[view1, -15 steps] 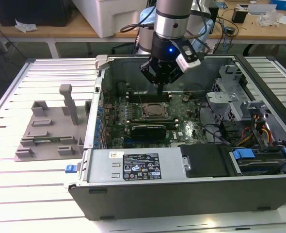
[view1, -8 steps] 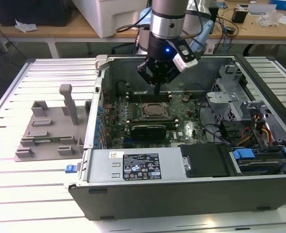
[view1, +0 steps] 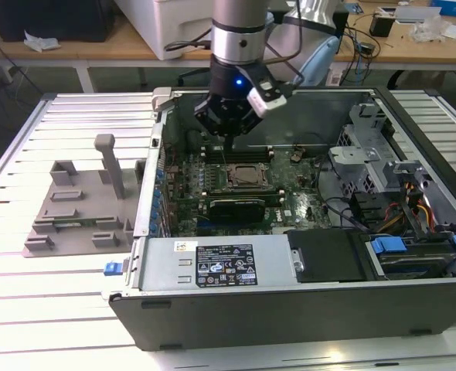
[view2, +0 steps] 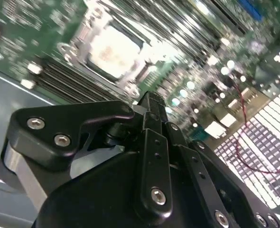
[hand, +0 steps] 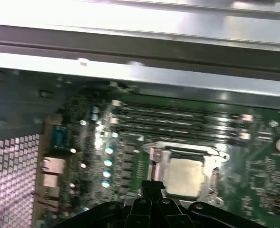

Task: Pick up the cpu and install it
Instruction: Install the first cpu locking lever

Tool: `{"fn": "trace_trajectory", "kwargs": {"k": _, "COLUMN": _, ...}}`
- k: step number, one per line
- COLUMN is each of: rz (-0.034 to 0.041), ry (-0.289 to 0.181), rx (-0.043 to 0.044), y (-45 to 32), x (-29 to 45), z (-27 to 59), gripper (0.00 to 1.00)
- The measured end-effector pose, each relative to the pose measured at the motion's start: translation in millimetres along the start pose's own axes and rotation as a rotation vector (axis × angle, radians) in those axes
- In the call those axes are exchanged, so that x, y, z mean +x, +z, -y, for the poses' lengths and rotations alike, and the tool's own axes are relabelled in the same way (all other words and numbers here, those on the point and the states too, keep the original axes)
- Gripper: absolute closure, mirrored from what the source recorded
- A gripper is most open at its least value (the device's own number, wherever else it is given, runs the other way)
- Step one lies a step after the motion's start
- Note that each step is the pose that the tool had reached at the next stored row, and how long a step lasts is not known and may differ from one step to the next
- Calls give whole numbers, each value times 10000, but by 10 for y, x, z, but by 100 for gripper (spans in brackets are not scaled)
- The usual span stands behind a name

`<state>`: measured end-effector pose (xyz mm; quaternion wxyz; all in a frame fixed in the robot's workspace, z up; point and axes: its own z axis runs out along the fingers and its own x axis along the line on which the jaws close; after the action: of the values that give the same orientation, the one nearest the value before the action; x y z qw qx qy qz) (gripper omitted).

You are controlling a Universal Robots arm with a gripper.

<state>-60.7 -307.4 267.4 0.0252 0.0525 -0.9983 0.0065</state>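
The cpu (hand: pixel 184 175) is a pale square chip lying flat inside the metal socket frame on the green motherboard; I also see the cpu (view2: pixel 112 49) in the second wrist view and the socket (view1: pixel 243 176) in the exterior view. My gripper (view1: pixel 226 137) hangs inside the open computer case (view1: pixel 290 309), just above the board and slightly behind the socket. The black fingertips (view2: pixel 149 100) meet with nothing between them, and the gripper (hand: pixel 152 184) is clear of the chip.
A grey plastic tray (view1: pixel 77 205) with upright posts lies on the slatted table at the exterior view's left. Inside the case are memory slots (hand: pixel 178 121), a black memory module (view1: pixel 239 205), the power supply (view1: pixel 220 263) and a drive cage (view1: pixel 371 154).
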Motion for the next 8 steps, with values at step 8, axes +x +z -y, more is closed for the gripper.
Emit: {"fn": "trace_trajectory", "kwargs": {"k": 8, "rz": 11, "ry": -23, "rx": -106, "y": 50, "x": 177, "z": -261, "gripper": 89}}
